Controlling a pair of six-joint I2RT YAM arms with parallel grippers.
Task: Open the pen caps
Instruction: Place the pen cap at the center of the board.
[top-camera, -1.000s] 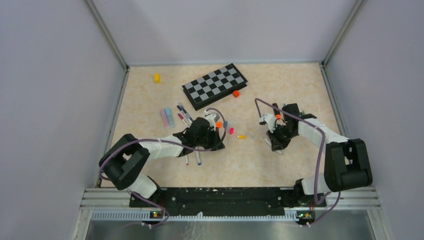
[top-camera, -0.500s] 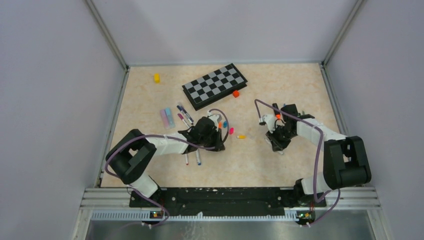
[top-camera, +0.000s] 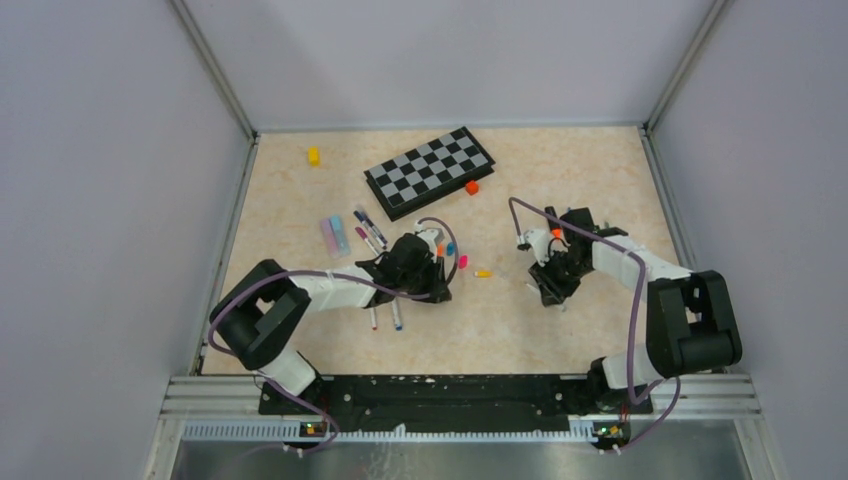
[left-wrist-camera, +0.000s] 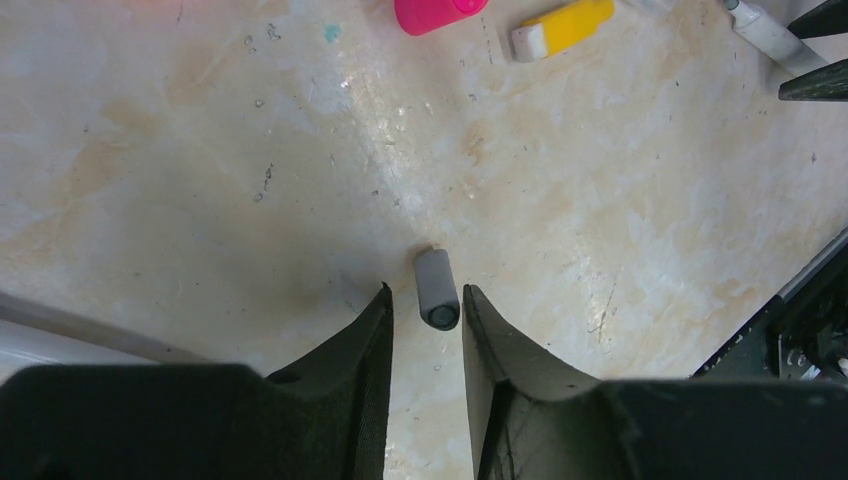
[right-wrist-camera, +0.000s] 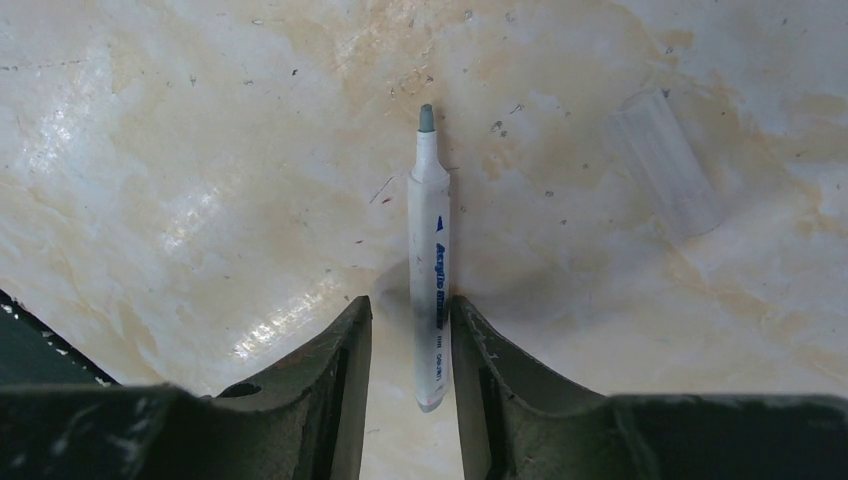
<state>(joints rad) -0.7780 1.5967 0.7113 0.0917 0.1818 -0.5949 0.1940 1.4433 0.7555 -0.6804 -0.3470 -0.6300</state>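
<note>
A small grey pen cap (left-wrist-camera: 435, 283) lies on the table, its open end towards the camera. My left gripper (left-wrist-camera: 425, 295) is open around it, and a gap shows on both sides of the cap. A white pen (right-wrist-camera: 428, 255) with a bare grey tip lies between the fingers of my open right gripper (right-wrist-camera: 410, 302), close against the right finger (right-wrist-camera: 478, 335). From above, the left gripper (top-camera: 441, 282) sits mid-table and the right gripper (top-camera: 551, 290) further right. A pink cap (left-wrist-camera: 435, 12) and a yellow cap (left-wrist-camera: 565, 25) lie ahead of the left gripper.
A black-and-grey chessboard (top-camera: 430, 170) lies at the back with an orange block (top-camera: 472, 187) by its corner and a yellow block (top-camera: 313, 155) far left. More pens (top-camera: 368, 228) lie behind and in front of the left arm. A clear cap (right-wrist-camera: 665, 175) rests right of the white pen.
The left elbow has shifted a little to the right and both grippers have begun to open. The loose caps and pens on the table lie where they were.
</note>
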